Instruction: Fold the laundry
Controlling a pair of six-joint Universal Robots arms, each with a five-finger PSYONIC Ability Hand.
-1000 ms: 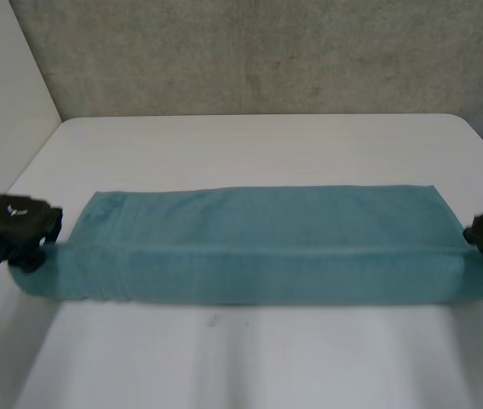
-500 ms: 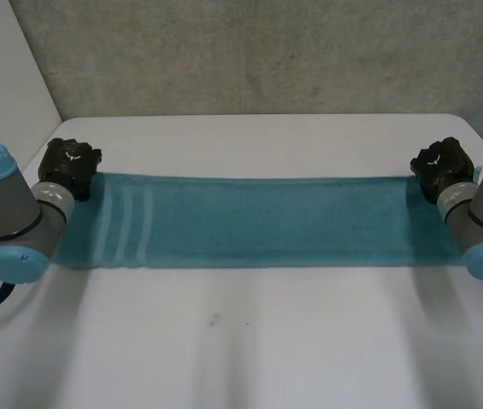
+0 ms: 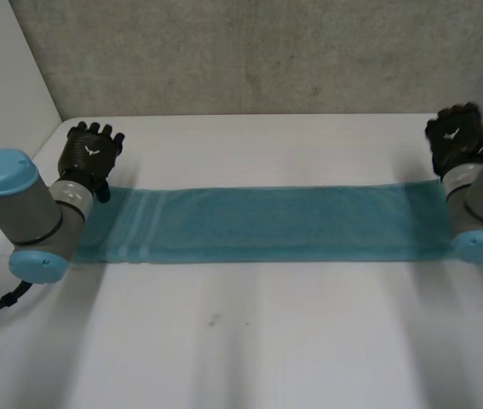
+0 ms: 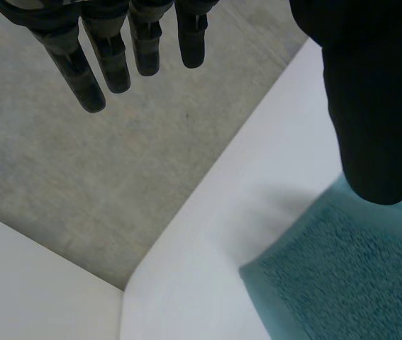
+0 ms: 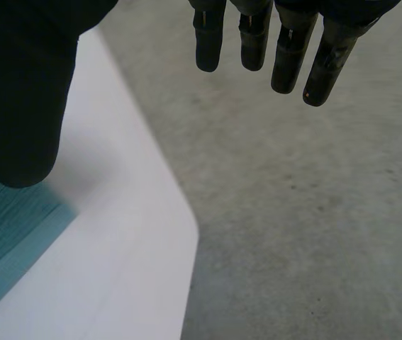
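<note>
A teal towel point(image 3: 267, 223) lies folded into a long narrow strip across the white table point(image 3: 250, 341), with pale stripes near its left end. My left hand point(image 3: 90, 153) hovers open just beyond the strip's far left corner, fingers point(image 4: 91, 67) straight and thumb point(image 4: 374, 106) apart, with the towel's corner point(image 4: 342, 283) below the thumb. Over the far right corner my right hand point(image 3: 457, 138) is open too, its fingers point(image 5: 286, 49) spread and thumb point(image 5: 23, 92) above the towel's edge point(image 5: 9, 234). Neither hand holds the cloth.
A grey concrete floor shows beyond the table's far edge, and a white side panel point(image 3: 2, 94) rises at the left. The table's rounded far right corner point(image 5: 165, 234) lies under my right hand. Bare tabletop stretches in front of the towel.
Both hands carried the towel's near edge over to its far edge, folding it into a narrower strip, then opened, let go and lifted off the cloth.
</note>
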